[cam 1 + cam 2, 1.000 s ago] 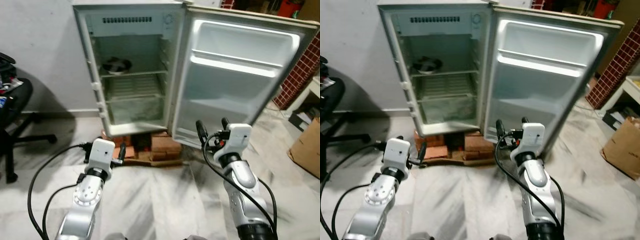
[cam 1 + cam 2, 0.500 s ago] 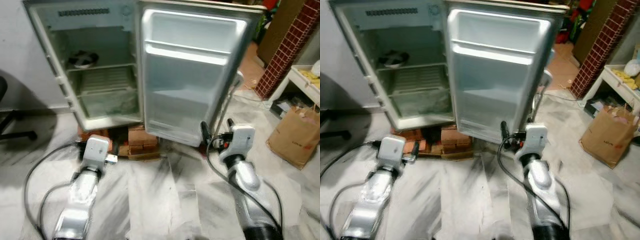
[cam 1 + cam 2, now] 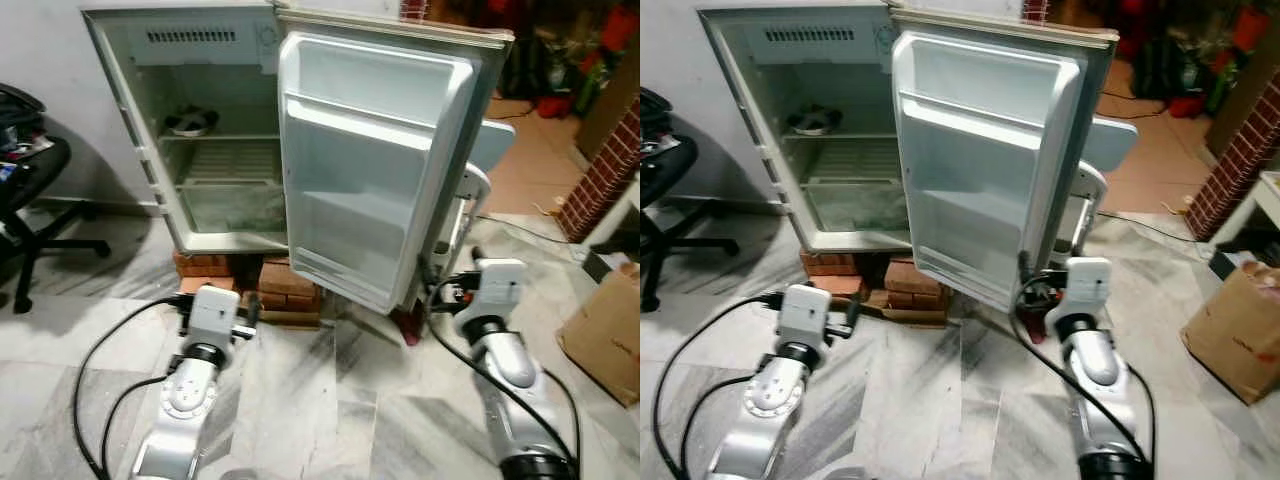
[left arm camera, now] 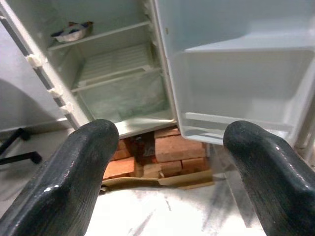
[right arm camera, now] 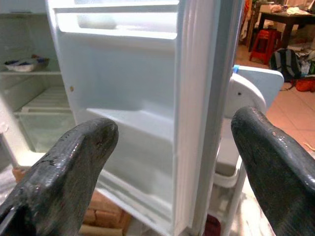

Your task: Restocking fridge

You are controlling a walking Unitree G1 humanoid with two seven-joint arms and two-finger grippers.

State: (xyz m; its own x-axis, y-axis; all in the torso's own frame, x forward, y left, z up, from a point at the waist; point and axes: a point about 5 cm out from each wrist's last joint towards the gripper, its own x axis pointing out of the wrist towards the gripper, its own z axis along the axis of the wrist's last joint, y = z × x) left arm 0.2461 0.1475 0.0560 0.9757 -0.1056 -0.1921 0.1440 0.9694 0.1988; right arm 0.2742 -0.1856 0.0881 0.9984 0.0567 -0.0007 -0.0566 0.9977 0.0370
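- Left eye view puts the small white fridge point(image 3: 215, 130) at the far left against the wall, standing on a stack of red bricks point(image 3: 285, 285), with its door point(image 3: 375, 170) swung wide and reaching toward me across the middle of the scene.
- On the fridge's upper wire shelf point(image 3: 215, 138) sits a small dish point(image 3: 190, 122); the clear drawer point(image 3: 235, 205) lies below it, and the door's shelves hold nothing.
- My left gripper point(image 4: 167, 162) hangs low at the near left, pointed at the bricks and the fridge's bottom edge, its two fingers point(image 4: 74, 182) spread wide with nothing between them.
- My right gripper point(image 5: 172, 162) is at the near right, close to the door's outer edge, which stands between its wide-spread, empty fingers point(image 5: 64, 167).
- Behind the door on the right stands a white plastic chair point(image 3: 480, 170), partly hidden by it.
- A black office chair point(image 3: 25, 190) sits at the far left, and a brown paper bag point(image 3: 605, 330) at the right edge on the marble floor point(image 3: 330, 420).
- Black cables point(image 3: 95, 380) trail from my left arm across the floor.
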